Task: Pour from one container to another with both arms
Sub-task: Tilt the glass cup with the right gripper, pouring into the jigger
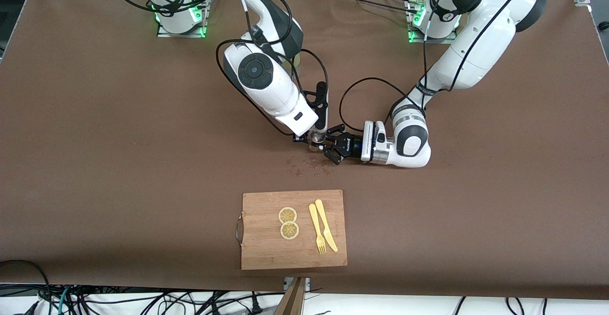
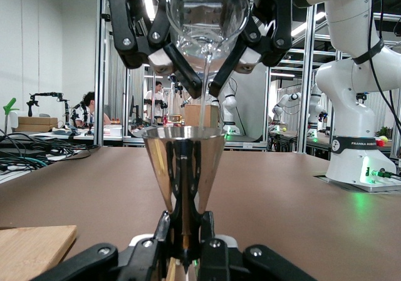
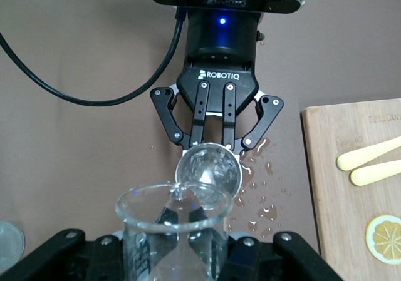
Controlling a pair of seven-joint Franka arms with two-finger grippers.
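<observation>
Mid-table, I have both grippers meeting just above the brown table (image 1: 119, 162). My left gripper (image 1: 333, 149) lies low and level, jaws clenched on a metal cone cup (image 2: 183, 168), which is held upright above the table with its mouth up. My right gripper (image 1: 309, 138) hangs over it, jaws grasping a clear glass beaker (image 3: 170, 228). The beaker is tilted, spout down over the cup.

In the left wrist view I see a thin stream of water (image 2: 205, 96) falling from the beaker's lip into the cup's mouth. In the right wrist view the beaker's spout sits right above the cup's rim.

Water drops (image 1: 307, 166) lie scattered on the table just beside the cup, on the side nearer the front camera.

Nearer the front camera still, well apart from the grippers: a cutting board (image 1: 266, 253). On it lie two lemon slices (image 1: 288, 222), touching, and beside them a yellow fork (image 1: 317, 229) and knife (image 1: 326, 224).
</observation>
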